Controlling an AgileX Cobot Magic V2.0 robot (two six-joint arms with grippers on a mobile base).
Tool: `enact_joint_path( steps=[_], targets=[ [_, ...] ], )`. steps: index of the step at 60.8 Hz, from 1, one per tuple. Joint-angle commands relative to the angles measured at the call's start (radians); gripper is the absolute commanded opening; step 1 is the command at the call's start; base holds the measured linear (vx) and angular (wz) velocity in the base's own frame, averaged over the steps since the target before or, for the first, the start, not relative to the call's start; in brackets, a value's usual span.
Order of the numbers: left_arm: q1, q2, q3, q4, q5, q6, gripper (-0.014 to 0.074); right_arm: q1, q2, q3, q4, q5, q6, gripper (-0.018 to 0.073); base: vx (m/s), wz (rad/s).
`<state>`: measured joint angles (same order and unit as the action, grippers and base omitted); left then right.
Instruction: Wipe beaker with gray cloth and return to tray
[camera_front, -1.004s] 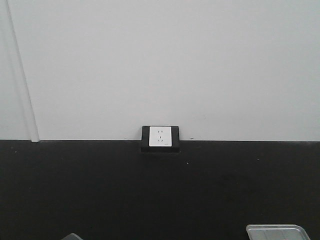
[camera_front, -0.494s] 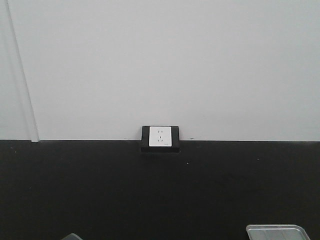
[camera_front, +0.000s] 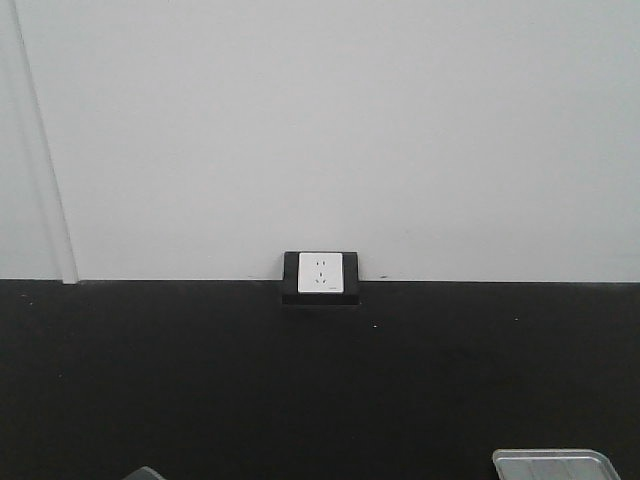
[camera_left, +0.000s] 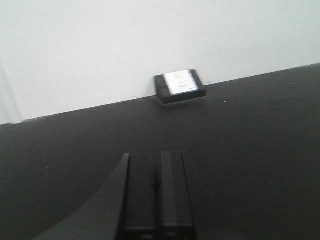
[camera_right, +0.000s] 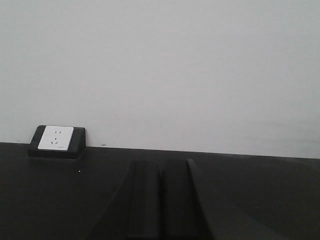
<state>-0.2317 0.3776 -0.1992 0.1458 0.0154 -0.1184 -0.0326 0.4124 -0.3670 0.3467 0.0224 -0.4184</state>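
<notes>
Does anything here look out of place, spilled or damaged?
Nothing stands out. The socket sits straight against the wall, the black table shows no spill, and the tray corner looks level. Both tools, left and right, are shut and empty.

White wall socket (camera_front: 320, 273), black table (camera_front: 320, 380)

Wall (camera_front: 320, 130) white; table (camera_front: 320, 390) black; socket (camera_front: 321, 273) white, black frame; tray (camera_front: 555, 465) silver-gray.
</notes>
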Motion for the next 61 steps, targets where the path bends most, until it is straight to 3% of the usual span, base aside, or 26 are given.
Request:
enact_joint_path(
  steps=[1,12,15,61],
  targets=[
    [0.038,-0.121,0.047,0.001,-0.015,0.006,-0.0006,-0.006,0.005,-0.030,0.000,-0.085,-0.007,-0.0005,0.00,0.00],
    [0.070,-0.360,0.228,-0.003,-0.015,-0.010,-0.0006,-0.006,0.005,-0.030,0.000,-0.085,-0.007,-0.0005,0.00,0.00],
    [0.070,-0.411,0.222,-0.002,0.047,-0.021,-0.0006,-0.006,0.005,-0.030,0.000,-0.085,-0.007,-0.0005,0.00,0.00],
    [0.070,-0.393,0.222,0.000,0.039,-0.023,-0.0006,-0.006,0.005,-0.030,0.000,-0.085,-0.007,-0.0005,0.00,0.00]
  ],
)
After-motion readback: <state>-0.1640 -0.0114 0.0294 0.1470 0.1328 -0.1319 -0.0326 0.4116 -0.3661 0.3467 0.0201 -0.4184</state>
